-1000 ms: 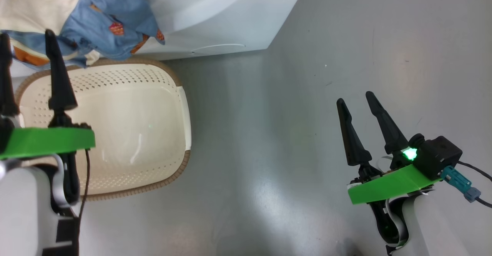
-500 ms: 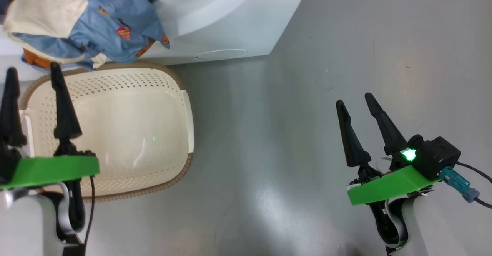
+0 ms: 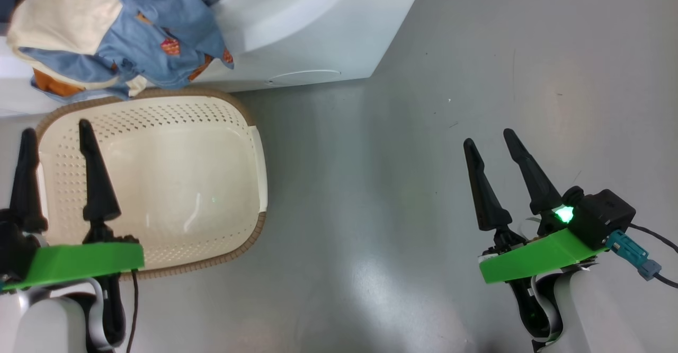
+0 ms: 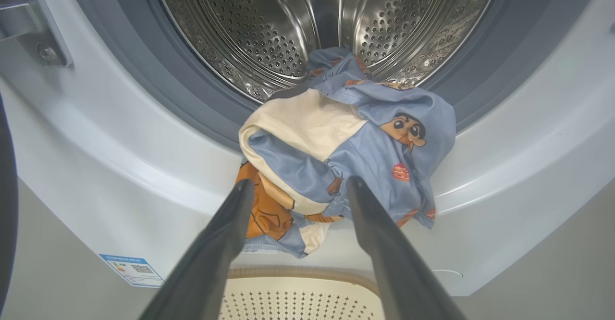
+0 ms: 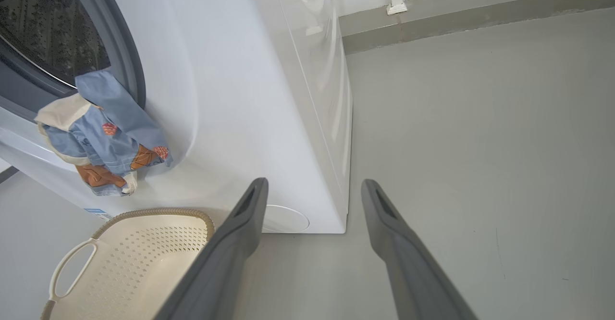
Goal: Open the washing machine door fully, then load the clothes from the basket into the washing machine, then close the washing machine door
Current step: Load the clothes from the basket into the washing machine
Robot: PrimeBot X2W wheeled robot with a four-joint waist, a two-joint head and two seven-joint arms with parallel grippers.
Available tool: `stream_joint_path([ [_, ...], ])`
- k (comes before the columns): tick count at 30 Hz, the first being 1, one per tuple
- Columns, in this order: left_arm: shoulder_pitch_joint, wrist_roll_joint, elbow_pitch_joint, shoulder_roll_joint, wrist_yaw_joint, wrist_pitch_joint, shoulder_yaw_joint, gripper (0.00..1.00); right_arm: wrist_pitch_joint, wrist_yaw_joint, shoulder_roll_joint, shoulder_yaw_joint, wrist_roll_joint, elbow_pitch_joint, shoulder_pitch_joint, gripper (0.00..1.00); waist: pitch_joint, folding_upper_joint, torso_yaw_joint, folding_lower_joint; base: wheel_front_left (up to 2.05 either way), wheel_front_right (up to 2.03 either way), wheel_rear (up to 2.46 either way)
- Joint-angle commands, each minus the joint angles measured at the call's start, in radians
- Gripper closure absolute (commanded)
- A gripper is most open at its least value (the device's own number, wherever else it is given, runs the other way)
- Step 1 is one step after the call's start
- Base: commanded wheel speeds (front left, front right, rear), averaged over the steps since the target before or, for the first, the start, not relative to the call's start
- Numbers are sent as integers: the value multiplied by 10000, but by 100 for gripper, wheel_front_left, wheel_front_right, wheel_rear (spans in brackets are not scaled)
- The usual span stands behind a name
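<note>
1. The clothes [image 4: 365, 161] are printed light blue and cream, with orange-brown cartoon figures.
2. The basket [image 3: 159, 110] is coloured cream-white, rimmed in brown weave.
3. The washing machine [image 3: 318, 24] is finished white.

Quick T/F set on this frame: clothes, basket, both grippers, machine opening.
1. The clothes lie wholly inside the drum. False: they hang over the gasket lip, down the washing machine front.
2. The basket holds no garment. True.
3. The left gripper is shut on the clothes. False: it is open, over the basket, clear of the fabric.
4. The right gripper is open and holds nothing. True.
5. The door covers the machine's opening. False: the opening is uncovered and the drum is exposed.
</note>
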Motion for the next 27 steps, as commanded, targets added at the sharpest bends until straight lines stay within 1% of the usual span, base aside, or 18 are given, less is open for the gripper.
stream_joint_path([
  [1, 251, 83, -278, 182, -3, -51, 377, 0, -48, 29, 51, 198, -136, -218, 367, 0, -2, 0, 3, 0, 0, 0, 0],
  [27, 1270, 416, 197, -187, -388, -51, 630, 0, -48, 29, 0, 144, -153, -263, 363, 0, -9, 0, 17, 0, 0, 0, 0],
])
